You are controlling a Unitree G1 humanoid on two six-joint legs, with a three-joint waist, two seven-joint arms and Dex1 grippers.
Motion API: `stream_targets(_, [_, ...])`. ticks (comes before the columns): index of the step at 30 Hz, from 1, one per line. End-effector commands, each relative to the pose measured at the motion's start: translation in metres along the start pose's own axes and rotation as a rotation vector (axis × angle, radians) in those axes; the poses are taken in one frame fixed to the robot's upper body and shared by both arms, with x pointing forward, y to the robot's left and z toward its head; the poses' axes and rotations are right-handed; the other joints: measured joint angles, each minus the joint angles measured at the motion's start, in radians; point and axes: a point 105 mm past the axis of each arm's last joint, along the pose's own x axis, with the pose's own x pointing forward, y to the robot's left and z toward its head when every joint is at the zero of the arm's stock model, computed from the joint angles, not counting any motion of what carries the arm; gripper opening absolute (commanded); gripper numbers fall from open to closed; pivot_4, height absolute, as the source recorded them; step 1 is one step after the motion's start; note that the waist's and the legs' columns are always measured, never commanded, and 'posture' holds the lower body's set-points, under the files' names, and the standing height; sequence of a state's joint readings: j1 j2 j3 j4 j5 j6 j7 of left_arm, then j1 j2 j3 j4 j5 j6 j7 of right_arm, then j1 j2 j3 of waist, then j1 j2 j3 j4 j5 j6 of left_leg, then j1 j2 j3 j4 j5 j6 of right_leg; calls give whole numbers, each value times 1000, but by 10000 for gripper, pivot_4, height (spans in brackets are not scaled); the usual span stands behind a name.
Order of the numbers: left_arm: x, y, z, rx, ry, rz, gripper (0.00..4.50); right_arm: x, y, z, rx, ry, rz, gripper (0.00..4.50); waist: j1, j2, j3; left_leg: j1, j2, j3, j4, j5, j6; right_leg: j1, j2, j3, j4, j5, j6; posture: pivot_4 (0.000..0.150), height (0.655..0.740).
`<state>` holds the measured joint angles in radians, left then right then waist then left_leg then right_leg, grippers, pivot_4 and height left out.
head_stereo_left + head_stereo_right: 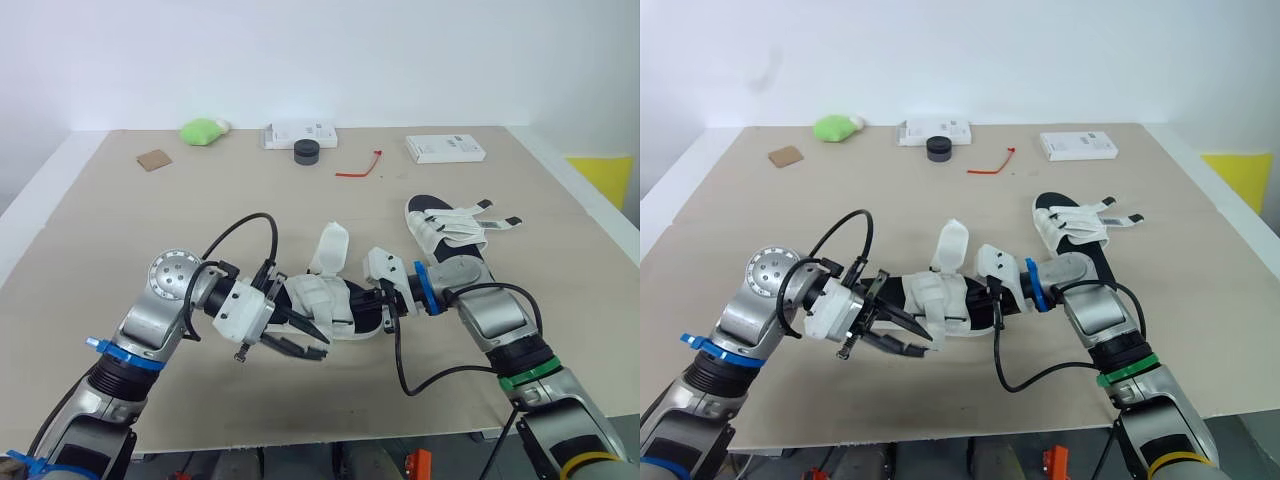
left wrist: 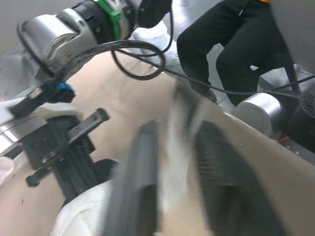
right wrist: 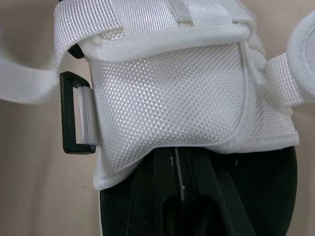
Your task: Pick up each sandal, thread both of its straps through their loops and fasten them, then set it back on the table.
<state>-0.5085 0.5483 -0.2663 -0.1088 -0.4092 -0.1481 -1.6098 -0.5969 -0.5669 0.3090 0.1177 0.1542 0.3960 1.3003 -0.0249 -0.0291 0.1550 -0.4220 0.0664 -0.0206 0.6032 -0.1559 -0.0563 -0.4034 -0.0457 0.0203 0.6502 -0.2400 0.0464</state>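
The left fingers (image 1: pixel 295 348) stand apart at the near side of the centre sandal (image 1: pixel 320 300). It sits low over the desk (image 1: pixel 150 220) between both arms, with one strap (image 1: pixel 330 248) standing up loose. The right fingers (image 3: pixel 157 196) are nearly together and seem to pinch its black sole. I judge this thin pinch to be the risk: pulling the strap toward the black loop (image 3: pixel 74 113) may twist the sandal out. The second sandal (image 1: pixel 448 232) lies further right, unfastened.

Head cams overlook table (image 1: pixel 90 200); wrist cams close on sandal (image 3: pixel 172 98).
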Motion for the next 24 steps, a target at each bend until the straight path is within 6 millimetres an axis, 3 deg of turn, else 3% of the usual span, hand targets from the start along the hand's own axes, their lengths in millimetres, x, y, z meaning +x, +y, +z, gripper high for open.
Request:
stream_targets(1, [-2,-8,6,-24,-49,-21,24568,9,10,-23,71,73,39,0,-1,1,0,0,0,0,0,0,0,0,0,0,0,0,0,1500,7400])
stream_targets(2, [-3,-9,7,-31,-56,-15,25427,9,10,-24,70,73,40,0,0,1,0,0,0,0,0,0,0,0,0,1,0,0,0,1500,7400])
stream_targets(5, [-8,-17,13,-108,-95,-6,36972,9,10,-24,70,74,42,0,-1,1,0,0,0,0,0,0,0,0,0,1,0,0,0,1500,7400])
stream_targets(10, [-27,-25,17,-468,-146,12,36972,10,9,-23,70,72,44,0,0,1,0,0,1,-1,0,0,1,0,3,1,0,-1,-1,1500,7400])
stream_targets(15, [-48,-20,19,-1015,-203,132,36972,13,10,-22,67,71,52,0,-1,0,0,0,2,-2,0,0,1,-1,4,1,0,-1,-1,1500,7400])
stream_targets(18, [-46,-20,7,-1211,-180,204,36972,15,10,-21,65,66,56,0,-1,0,0,0,2,-2,0,0,1,-1,4,1,0,-1,-1,1500,7400])
stream_targets(21, [-37,-31,-13,-1505,-165,220,36972,17,10,-20,63,62,62,0,-4,0,0,1,3,-2,-1,0,1,-1,5,2,1,-1,-1,1500,7400])
stream_targets(24, [-24,-38,-27,-1605,-117,246,36972,18,11,-20,66,57,64,0,-7,0,0,1,3,-3,-1,0,1,-1,7,2,1,-1,-2,1500,7400])
